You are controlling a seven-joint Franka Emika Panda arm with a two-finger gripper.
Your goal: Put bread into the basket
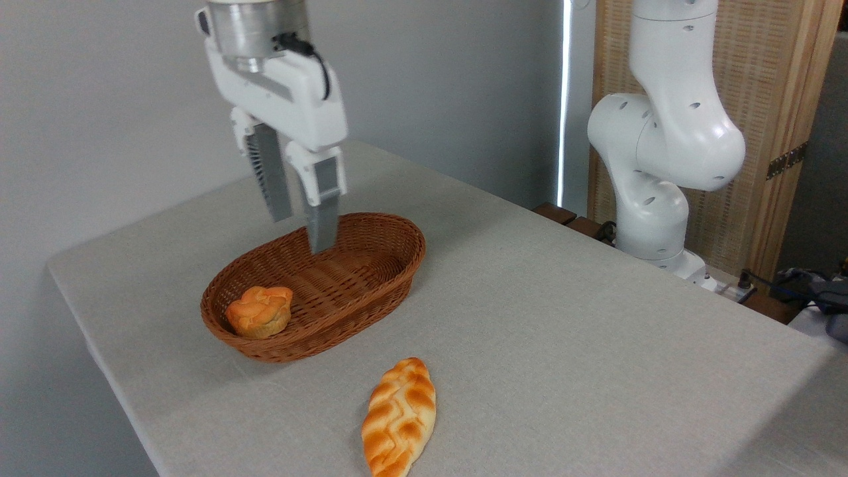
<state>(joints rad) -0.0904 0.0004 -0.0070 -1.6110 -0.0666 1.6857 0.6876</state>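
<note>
Two grey ribbed fingers of the white tool point(301, 228) hang point-down above the far half of the oval brown woven wicker basket point(371, 298), parted by a wide gap and holding nothing. Their tips sit above the weave, clear of the rim and apparently clear of the basket floor, though the nearer finger overlaps the far wall from this angle.

Below and to the left, the small round orange-brown bun with the cracked, knotted top point(260, 311) rests inside the basket at its near-left end, leaning against the low wall, well apart from the fingers. Judging by that, the placing looks done and what remains is a clean withdrawal.

To do that well, the arm can move sideways now, keeping the fingertips plainly above the rim, since a snagged wicker edge could drag or tip the light basket and roll the bun out. Keeping the fingers as they are, rather than moving them low down, avoids brushing the far wall.

Outside the basket, the long braided golden loaf point(399, 417) lies on the grey cloth-covered surface point(596, 344) near the front edge, just beyond the basket's near side; it is best left alone, so any retreat path should stay high. At the far right stands the arm's white jointed base point(662, 165), before a wooden screen.
</note>
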